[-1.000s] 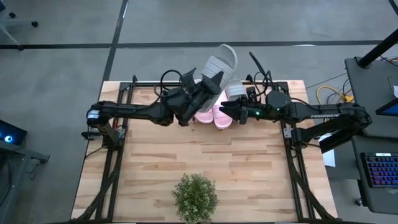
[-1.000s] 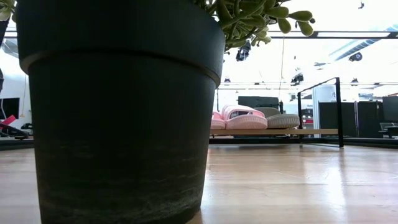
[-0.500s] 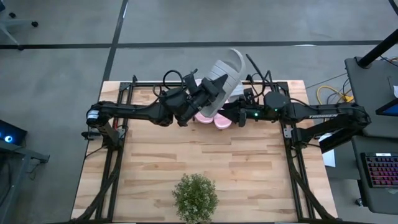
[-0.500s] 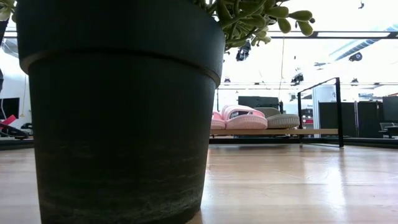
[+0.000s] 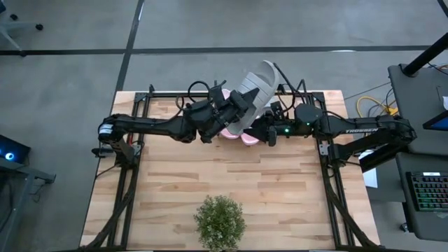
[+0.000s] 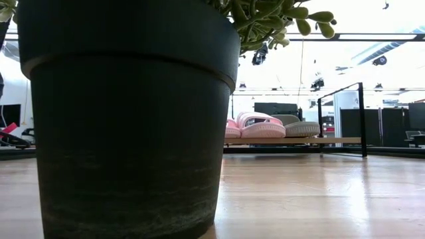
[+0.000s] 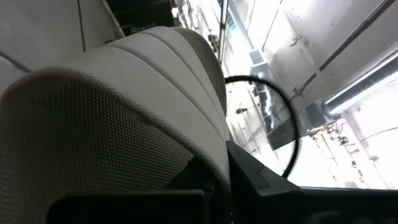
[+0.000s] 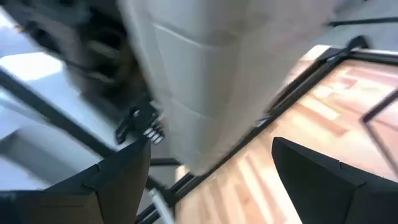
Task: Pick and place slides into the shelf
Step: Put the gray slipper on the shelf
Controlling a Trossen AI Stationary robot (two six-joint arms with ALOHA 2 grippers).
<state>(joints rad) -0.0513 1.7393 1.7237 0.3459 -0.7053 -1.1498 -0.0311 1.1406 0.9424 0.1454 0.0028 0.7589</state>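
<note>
Since a sec ago, the grey slide point(image 5: 253, 89) swung rightward over the shelf's point(image 6: 292, 140) back edge, and the right arm slid in under it. We saw the left gripper point(image 5: 236, 105) clamped shut on that slide's strap, holding it tilted up in the air above the pink pair point(image 6: 255, 126). The right gripper point(image 5: 262, 128) sat just beside, fingers spread wide, nothing in them; its wrist cam had the slide in the upper middle. The other grey slide point(image 6: 295, 126) lay on the shelf next to the pink ones. Our call: level the slide first, sole down, then lower into the free slot w/o bumping the neighbours. Both arms reached across the table point(image 5: 210, 175), elbows out, meeting mid-back.
</note>
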